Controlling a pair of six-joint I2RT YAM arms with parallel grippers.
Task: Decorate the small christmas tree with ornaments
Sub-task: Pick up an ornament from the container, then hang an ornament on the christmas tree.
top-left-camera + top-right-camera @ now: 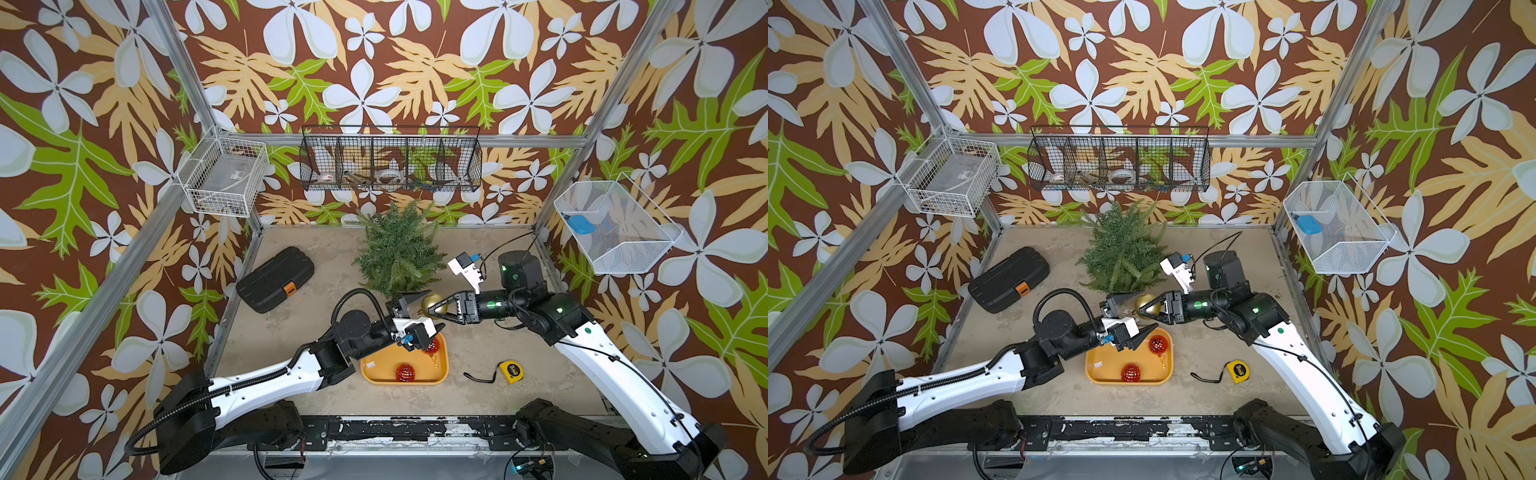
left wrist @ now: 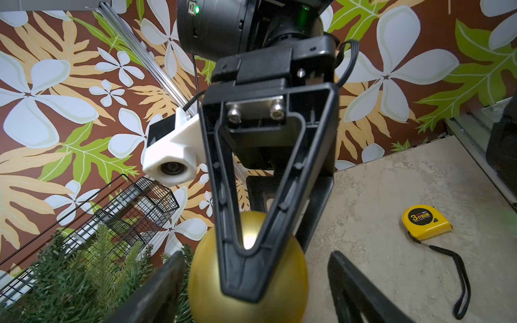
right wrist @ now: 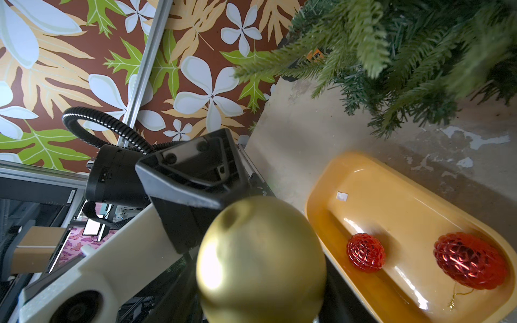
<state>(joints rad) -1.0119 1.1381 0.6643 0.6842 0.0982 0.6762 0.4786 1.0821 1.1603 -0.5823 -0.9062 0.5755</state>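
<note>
The tree (image 1: 397, 249) is bare: right jaws clamp the gold ornament (image 1: 430, 302) at its 3 o'clock, left jaws gape empty, two red ornaments (image 1: 405, 372) (image 1: 433, 347) wait.

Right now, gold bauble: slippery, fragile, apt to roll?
Likely slippery: the gold bauble is smooth and glossy, and the right claw meets only curved surface. Its shiny shell looks thin, hollow: probably light, crushable. Round, so it would likely roll if dropped.

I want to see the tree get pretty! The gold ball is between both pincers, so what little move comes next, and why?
Probably the left pincer should back off toward the yellow tray. Its jaws stand open either side of the gold ornament, which the right pincer seems to grip, beside the small christmas tree.
</note>
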